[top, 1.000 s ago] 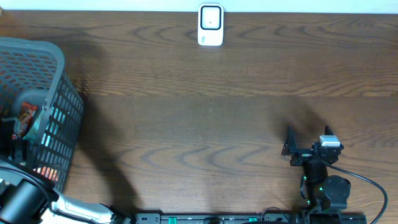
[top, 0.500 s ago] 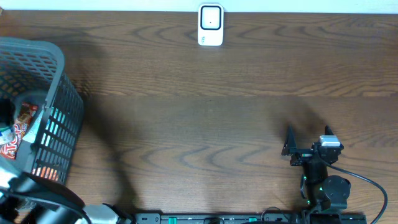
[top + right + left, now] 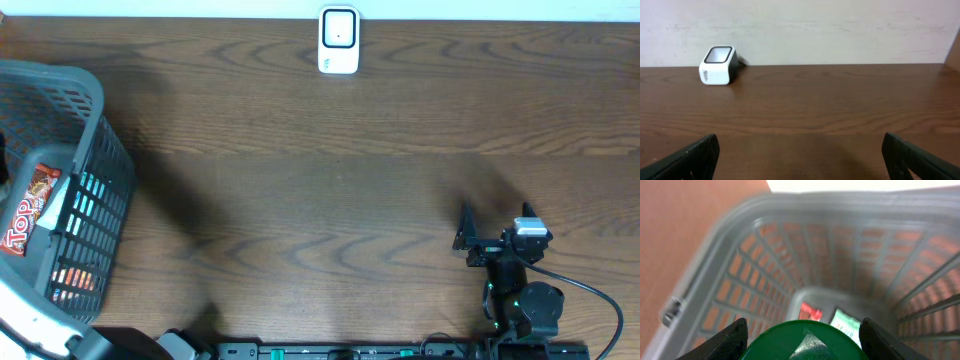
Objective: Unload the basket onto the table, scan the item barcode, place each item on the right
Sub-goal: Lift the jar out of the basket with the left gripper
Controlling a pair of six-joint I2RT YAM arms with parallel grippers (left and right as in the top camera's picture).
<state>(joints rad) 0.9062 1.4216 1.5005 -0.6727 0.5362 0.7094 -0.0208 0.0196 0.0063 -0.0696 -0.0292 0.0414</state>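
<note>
The left fingers (image 3: pixel 732 341) are clamped on a round green-topped item (image 3: pixel 805 342) — it fills the gap and touches both of them. It hangs over the open mouth of the gray basket (image 3: pixel 95 190), which stands at the left end of the wooden counter (image 3: pixel 330 180). At the bottom of the basket lie a red packet (image 3: pixel 811 312) and a green-and-white one, both blurred. From overhead, a red wrapper with white lettering (image 3: pixel 28 208) shows at the left edge inside the basket. The white scanner (image 3: pixel 339 40) stands at the far edge, about the middle, well apart from the basket. The right fingers (image 3: pixel 690 157) are spread wide with nothing between them — low over the near right part of the counter, pointing toward the far side.
</note>
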